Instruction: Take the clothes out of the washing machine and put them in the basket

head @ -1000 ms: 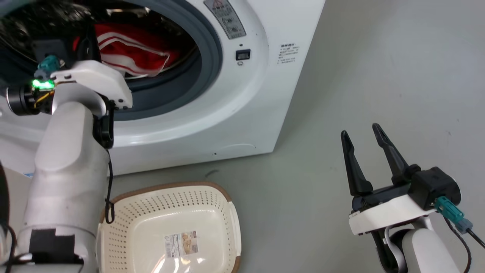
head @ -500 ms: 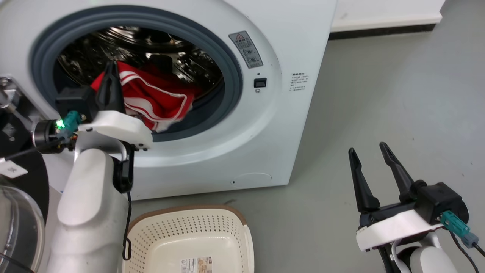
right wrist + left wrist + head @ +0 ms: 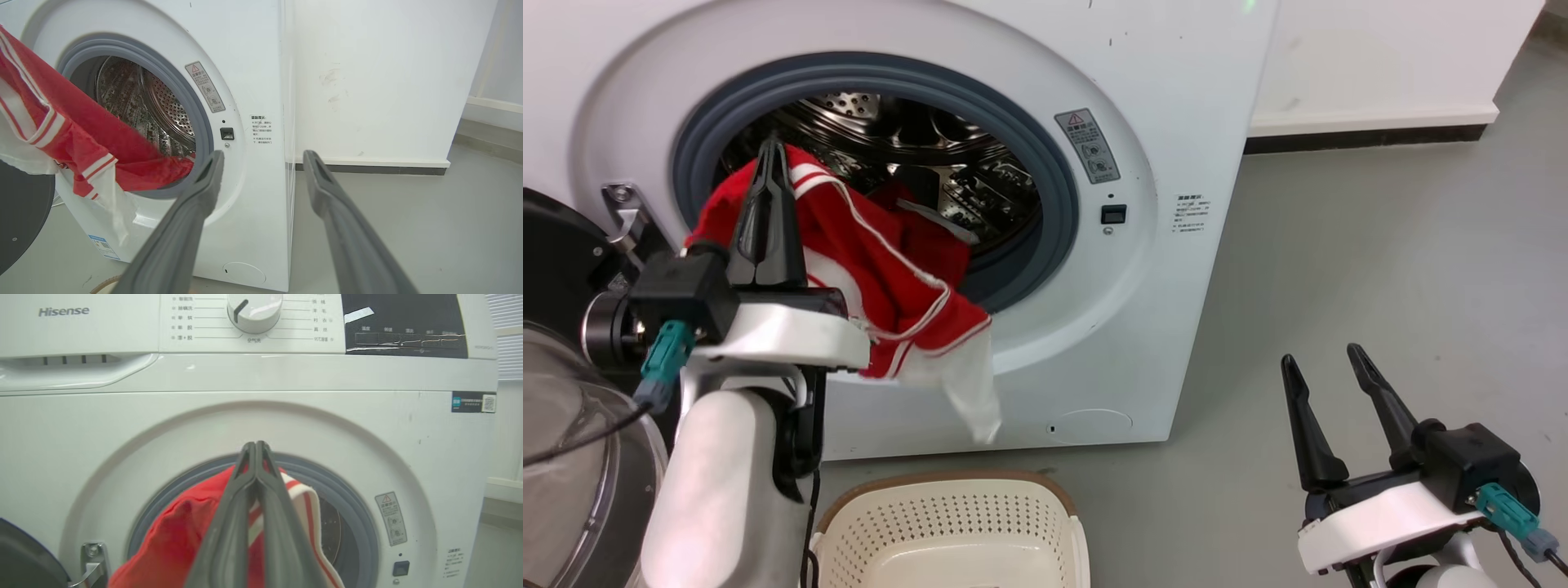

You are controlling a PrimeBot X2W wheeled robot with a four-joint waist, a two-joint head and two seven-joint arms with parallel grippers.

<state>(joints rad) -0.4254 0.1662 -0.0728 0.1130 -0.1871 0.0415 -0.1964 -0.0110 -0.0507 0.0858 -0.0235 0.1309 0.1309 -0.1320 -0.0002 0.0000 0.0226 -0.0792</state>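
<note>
My left gripper (image 3: 769, 155) clamps the red white-striped garment (image 3: 882, 273) high, to clear the white front-loader's (image 3: 1176, 122) grey rim (image 3: 1060, 200) — cream perforated basket (image 3: 947, 523) below; right gripper (image 3: 1321, 356) waits, spread wide.

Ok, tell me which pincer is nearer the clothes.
Left. The left pincer is shut on the clothes at the washing machine porthole; the right pincer hangs open over the floor, off to the right.
</note>
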